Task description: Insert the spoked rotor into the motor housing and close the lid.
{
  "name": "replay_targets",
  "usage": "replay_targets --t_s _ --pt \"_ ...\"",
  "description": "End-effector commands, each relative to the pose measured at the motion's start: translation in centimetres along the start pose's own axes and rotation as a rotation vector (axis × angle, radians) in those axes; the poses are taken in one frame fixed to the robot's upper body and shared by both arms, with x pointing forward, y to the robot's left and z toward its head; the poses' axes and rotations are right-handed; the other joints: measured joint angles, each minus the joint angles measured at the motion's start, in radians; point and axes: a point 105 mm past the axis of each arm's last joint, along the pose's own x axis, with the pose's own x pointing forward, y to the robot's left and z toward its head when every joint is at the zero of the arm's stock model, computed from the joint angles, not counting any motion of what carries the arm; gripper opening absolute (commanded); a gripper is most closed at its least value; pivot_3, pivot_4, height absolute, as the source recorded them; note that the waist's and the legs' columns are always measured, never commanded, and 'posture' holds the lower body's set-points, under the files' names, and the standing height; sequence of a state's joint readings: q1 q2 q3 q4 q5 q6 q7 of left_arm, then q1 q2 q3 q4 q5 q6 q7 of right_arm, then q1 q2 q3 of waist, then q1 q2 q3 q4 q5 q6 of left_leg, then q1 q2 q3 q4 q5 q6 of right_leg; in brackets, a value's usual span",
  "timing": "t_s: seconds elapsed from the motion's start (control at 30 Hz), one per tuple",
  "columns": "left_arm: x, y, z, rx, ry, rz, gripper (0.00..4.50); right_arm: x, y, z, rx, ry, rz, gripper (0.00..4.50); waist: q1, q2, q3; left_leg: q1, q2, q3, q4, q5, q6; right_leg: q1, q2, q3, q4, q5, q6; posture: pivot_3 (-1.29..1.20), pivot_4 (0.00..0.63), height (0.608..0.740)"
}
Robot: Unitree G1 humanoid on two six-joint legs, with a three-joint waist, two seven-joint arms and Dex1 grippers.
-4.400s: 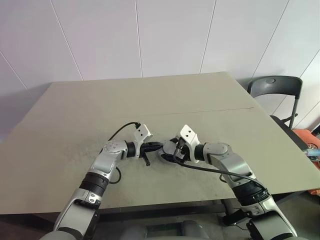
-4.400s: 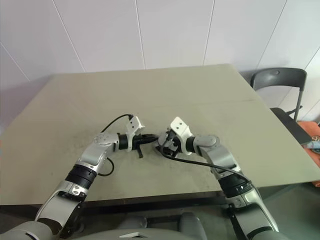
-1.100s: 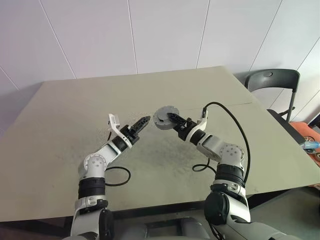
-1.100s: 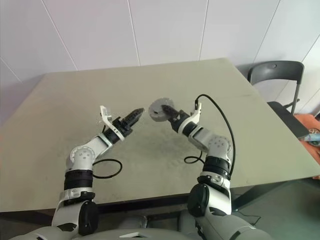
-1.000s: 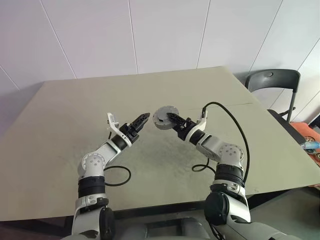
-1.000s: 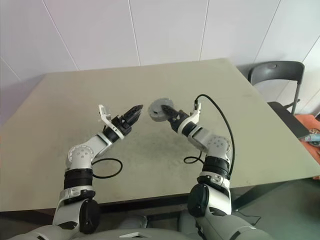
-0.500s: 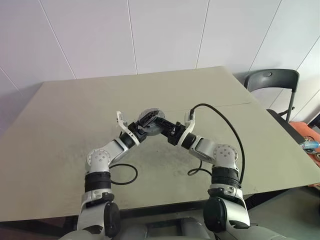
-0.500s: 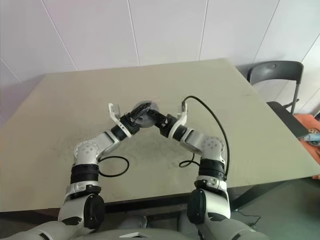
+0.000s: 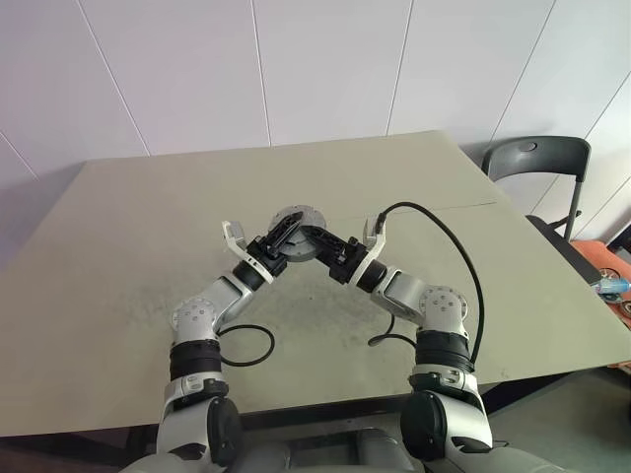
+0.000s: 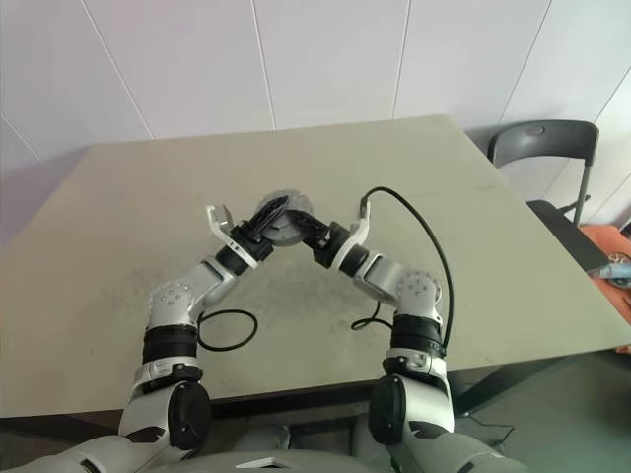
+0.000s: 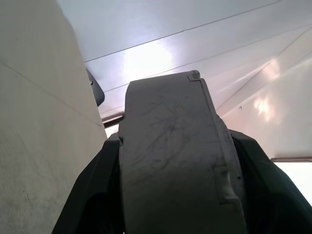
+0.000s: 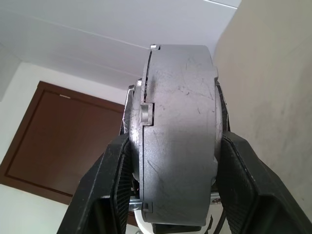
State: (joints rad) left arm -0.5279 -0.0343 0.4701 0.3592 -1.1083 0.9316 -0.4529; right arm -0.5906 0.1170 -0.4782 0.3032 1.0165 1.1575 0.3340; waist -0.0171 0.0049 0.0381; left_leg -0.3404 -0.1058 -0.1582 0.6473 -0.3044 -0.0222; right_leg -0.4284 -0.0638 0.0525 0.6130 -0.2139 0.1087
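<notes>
I'm holding the assembled unit up in the air over the middle of the table [image 9: 118, 227], well clear of its surface. My right pincer [image 9: 317, 237] is clamping the motor housing [image 12: 178, 131] across its thickness, one finger on each flat face. My left pincer [image 9: 279, 236] is gripping the same grey puck from the other side, fingers pressing both faces.

Both wrist views are showing the lid [image 10: 280, 219] sitting on the housing with a thin seam running round the rim; looks seated flush, though I can't tell if it's fully latched. I'm not seeing the spoked rotor anywhere on the table, so I'm judging it's already inside.

Reading this as the late stage: rotor in, lid on. What's left is probably squeezing the lid fully home and setting the unit back down.
</notes>
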Motion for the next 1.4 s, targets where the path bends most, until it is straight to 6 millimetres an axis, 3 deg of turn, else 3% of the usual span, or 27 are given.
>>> replay_targets --t_s 0.03,0.17,0.4,0.43,0.53,0.7,0.9,1.4 --pt "0.5 -2.0 0.7 0.025 -0.017 -0.073 2.33 0.3 2.6 1.3 -0.016 -0.061 0.122 2.11 0.0 0.0 0.0 0.0 0.0 0.0 0.0 0.0 0.0 0.0 0.0 0.0 0.0 0.0 0.0 0.0 0.0 0.74" --pt "0.6 -2.0 0.3 -0.003 -0.012 -0.073 2.3 0.4 2.5 1.1 -0.013 -0.057 0.117 2.11 0.0 0.0 0.0 0.0 0.0 0.0 0.0 0.0 0.0 0.0 0.0 0.0 0.0 0.0 0.0 0.0 0.0 0.74" --pt "0.4 -1.8 0.7 -0.032 -0.045 -0.069 2.27 0.5 2.2 1.4 -0.025 -0.087 0.092 4.38 0.0 0.0 0.0 0.0 0.0 0.0 0.0 0.0 0.0 0.0 0.0 0.0 0.0 0.0 0.0 0.0 0.0 0.74" --pt "0.4 -1.7 0.8 -0.032 -0.05 -0.064 2.27 0.5 2.2 1.5 -0.023 -0.089 0.092 4.48 0.0 0.0 0.0 0.0 0.0 0.0 0.0 0.0 0.0 0.0 0.0 0.0 0.0 0.0 0.0 0.0 0.0 0.74" --pt "0.3 -1.5 1.4 -0.029 -0.092 -0.051 2.27 0.5 2.3 1.4 -0.024 -0.088 0.097 4.48 0.0 0.0 0.0 0.0 0.0 0.0 0.0 0.0 0.0 0.0 0.0 0.0 0.0 0.0 0.0 0.0 0.0 0.74" --pt "-0.8 -0.4 5.4 0.019 -0.32 0.032 2.27 0.4 2.1 2.0 -0.022 -0.114 0.084 4.48 -0.001 0.0 0.0 0.0 0.0 0.0 0.0 0.0 0.0 0.0 0.0 0.0 0.0 0.0 0.0 0.0 0.0 0.74" --pt "-3.5 1.8 10.0 0.223 -0.569 0.25 2.27 0.6 2.1 1.8 -0.031 -0.099 0.085 4.48 0.004 0.0 0.0 0.0 0.001 0.001 0.0 0.0 -0.001 0.0 0.001 0.0 0.0 0.0 -0.001 0.0 0.0 0.74" --pt "-8.7 4.9 14.2 0.404 -0.773 0.54 2.27 0.6 2.0 1.6 -0.048 -0.075 0.074 4.48 0.002 -0.001 -0.001 0.0 0.0 0.001 0.0 0.0 0.0 0.0 0.001 0.0 0.0 0.001 -0.001 0.0 0.0 0.74"
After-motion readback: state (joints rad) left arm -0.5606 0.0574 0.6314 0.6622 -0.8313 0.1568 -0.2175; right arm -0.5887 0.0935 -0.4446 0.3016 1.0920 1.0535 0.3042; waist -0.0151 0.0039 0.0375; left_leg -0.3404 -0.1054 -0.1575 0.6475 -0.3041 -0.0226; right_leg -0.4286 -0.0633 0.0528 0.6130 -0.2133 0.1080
